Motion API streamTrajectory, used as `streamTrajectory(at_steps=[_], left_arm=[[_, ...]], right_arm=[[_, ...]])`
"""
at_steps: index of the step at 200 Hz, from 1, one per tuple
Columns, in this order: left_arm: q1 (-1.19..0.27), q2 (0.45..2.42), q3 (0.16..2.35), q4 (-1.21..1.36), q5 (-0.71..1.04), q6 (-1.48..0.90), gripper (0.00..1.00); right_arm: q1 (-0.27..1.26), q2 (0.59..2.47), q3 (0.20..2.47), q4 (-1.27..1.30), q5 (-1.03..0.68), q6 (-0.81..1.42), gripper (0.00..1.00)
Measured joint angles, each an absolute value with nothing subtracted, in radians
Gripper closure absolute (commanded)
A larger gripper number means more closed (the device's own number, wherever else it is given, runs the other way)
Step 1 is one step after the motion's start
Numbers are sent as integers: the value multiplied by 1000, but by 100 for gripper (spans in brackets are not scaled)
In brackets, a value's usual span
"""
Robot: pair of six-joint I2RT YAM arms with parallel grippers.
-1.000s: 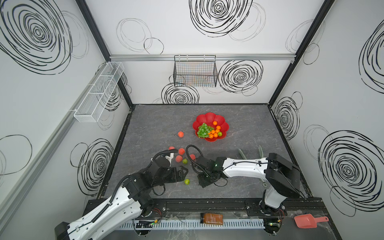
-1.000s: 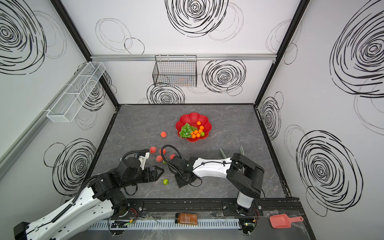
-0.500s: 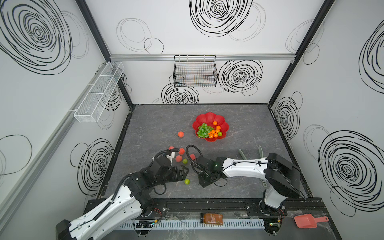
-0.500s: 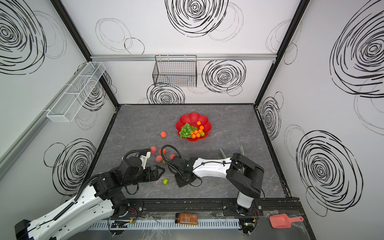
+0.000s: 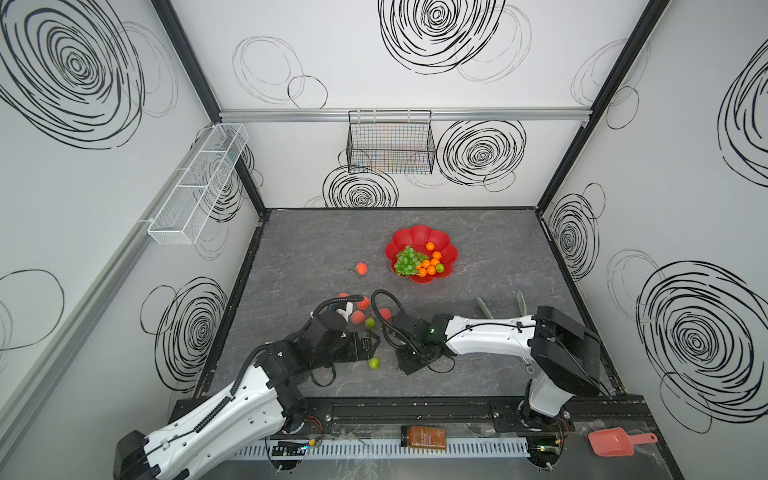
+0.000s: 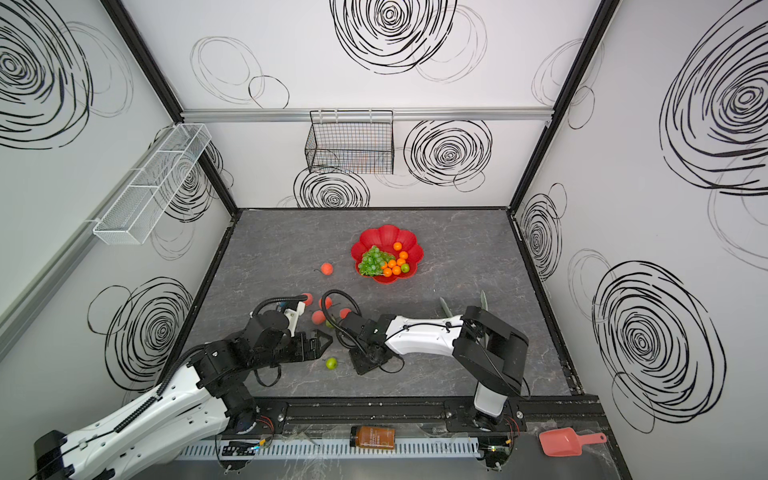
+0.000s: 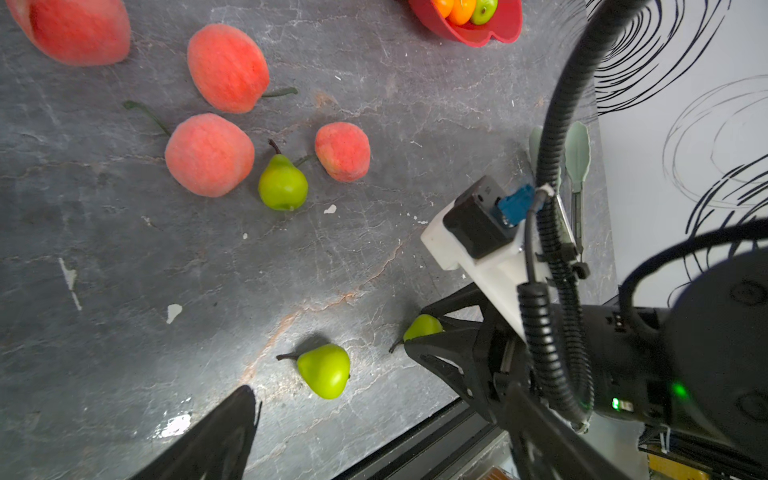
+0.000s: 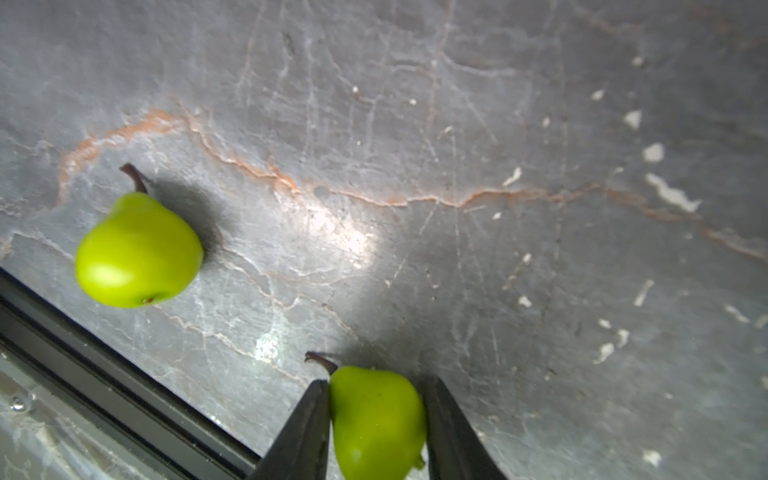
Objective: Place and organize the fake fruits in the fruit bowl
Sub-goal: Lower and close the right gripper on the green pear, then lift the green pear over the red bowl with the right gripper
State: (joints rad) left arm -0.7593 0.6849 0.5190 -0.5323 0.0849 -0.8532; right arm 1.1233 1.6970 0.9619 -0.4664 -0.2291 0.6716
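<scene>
The right gripper [image 8: 374,386] has closed in, its jaws now pinching a small green fruit [image 8: 376,419], seemingly still down on the table [image 8: 457,166], well apart from the red bowl [image 5: 409,239]. The left gripper [image 5: 373,347] has its jaws spread.

The green pear [image 8: 376,419] in the right gripper [image 8: 372,399] is cut off by the right wrist view's edge and seems hidden in both top views. One peach [image 7: 75,29] and the fruit bowl [image 7: 482,36] are cropped in the left wrist view.

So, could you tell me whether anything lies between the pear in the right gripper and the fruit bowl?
Nothing visible does: bare table runs from the green pear to the fruit bowl; the peaches lie aside.
</scene>
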Motion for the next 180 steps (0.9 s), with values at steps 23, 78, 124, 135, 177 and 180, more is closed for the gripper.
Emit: streamTrajectory(at_steps=[23, 78, 124, 135, 177, 180], left_arm=[[-758, 694, 519, -516, 84, -842, 4], [-745, 744, 519, -459, 86, -811, 4], [-697, 810, 520, -383, 109, -773, 4], [-690, 828, 522, -367, 113, -767, 4], [-672, 879, 556, -322, 112, -729, 4], [-669, 883, 559, -318, 112, -727, 4]], right_arm=[[1110, 1678, 955, -467, -228, 665, 63], [1016, 1575, 910, -466, -232, 644, 64], [884, 1505, 870, -467, -253, 606, 64], [852, 1493, 870, -468, -257, 594, 64], [716, 1457, 870, -496, -263, 524, 64], [704, 1456, 871, -499, -262, 519, 64]])
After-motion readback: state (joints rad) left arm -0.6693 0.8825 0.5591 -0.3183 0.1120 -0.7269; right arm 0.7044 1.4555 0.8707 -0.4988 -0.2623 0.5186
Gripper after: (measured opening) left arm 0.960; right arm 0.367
